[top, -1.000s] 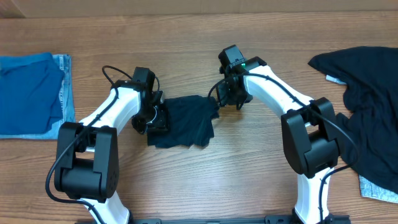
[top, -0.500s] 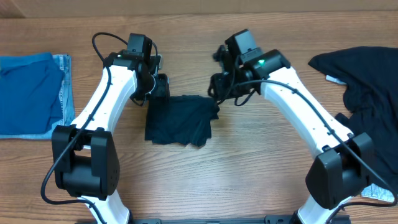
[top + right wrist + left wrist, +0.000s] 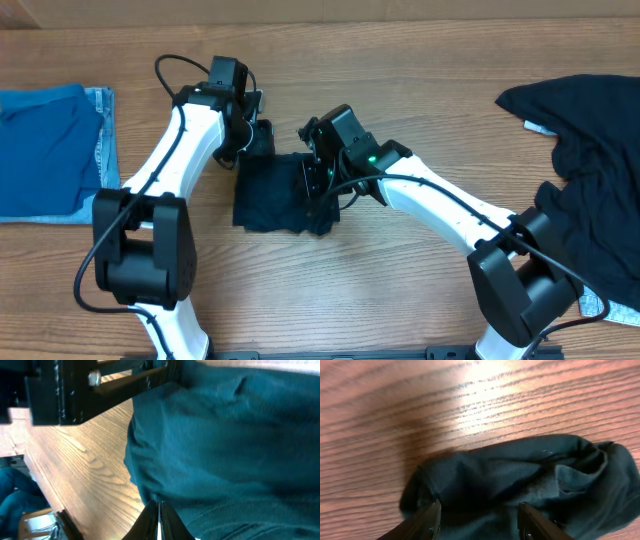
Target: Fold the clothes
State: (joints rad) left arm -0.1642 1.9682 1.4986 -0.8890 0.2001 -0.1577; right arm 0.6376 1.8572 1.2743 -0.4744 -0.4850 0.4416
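Folded navy garment [image 3: 268,195] lies flat mid-table [image 3: 400,60] as a rough rectangle. Its long axis runs left-right in the overhead view, with the far edge straight and the near-right corner rumpled. Left gripper [image 3: 258,138] sits at the garment's far-left corner. In the left wrist view its fingers [image 3: 431,519] are apart with dark cloth showing in the gap and beyond them, and nothing is pinched. Right gripper [image 3: 318,190] is over the garment's right part, with the cloth spreading from it toward the left arm. In the right wrist view its tips are together right at the fabric edge; can't tell whether any cloth is caught between them. Blue garment [image 3: 45,145] lies flat at the far left on a denim piece [image 3: 105,130], well apart from both arms. Dark heap [image 3: 590,170] of unfolded clothes lies at the right edge, with another bit of denim [image 3: 610,305] under its near end.
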